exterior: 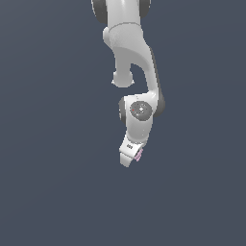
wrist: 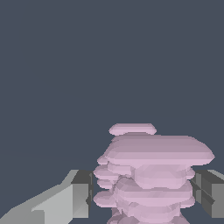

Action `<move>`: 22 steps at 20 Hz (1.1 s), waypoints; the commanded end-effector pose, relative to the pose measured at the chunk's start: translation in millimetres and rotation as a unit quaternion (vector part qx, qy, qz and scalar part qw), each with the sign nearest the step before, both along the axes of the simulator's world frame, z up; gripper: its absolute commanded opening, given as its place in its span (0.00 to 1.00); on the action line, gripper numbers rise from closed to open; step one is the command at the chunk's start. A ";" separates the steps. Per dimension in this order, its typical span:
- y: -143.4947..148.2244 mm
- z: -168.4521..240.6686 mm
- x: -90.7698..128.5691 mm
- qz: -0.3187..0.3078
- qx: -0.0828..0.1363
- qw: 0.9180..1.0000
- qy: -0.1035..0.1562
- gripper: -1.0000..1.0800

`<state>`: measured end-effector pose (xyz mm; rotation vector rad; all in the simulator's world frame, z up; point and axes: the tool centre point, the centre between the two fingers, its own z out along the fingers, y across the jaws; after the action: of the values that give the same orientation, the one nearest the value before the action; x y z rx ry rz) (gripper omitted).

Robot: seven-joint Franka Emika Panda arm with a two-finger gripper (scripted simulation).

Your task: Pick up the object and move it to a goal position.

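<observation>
The object is a pale pink, ridged block that fills the space between my two grey fingers in the wrist view. In the exterior view only a thin pink sliver of the object shows at the side of my white gripper, which hangs tilted at the end of the arm. The pads sit against both sides of the block, so the gripper is shut on it. The block's lower part is cut off by the frame edge.
A plain, dark blue-grey background surrounds the arm in both views. No other objects, containers or edges show.
</observation>
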<state>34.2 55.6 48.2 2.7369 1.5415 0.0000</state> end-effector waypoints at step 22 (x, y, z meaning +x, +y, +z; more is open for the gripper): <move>55.1 99.3 70.6 0.000 0.001 1.000 0.000 0.00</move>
<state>99.2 106.4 139.6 2.7374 1.5430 0.0021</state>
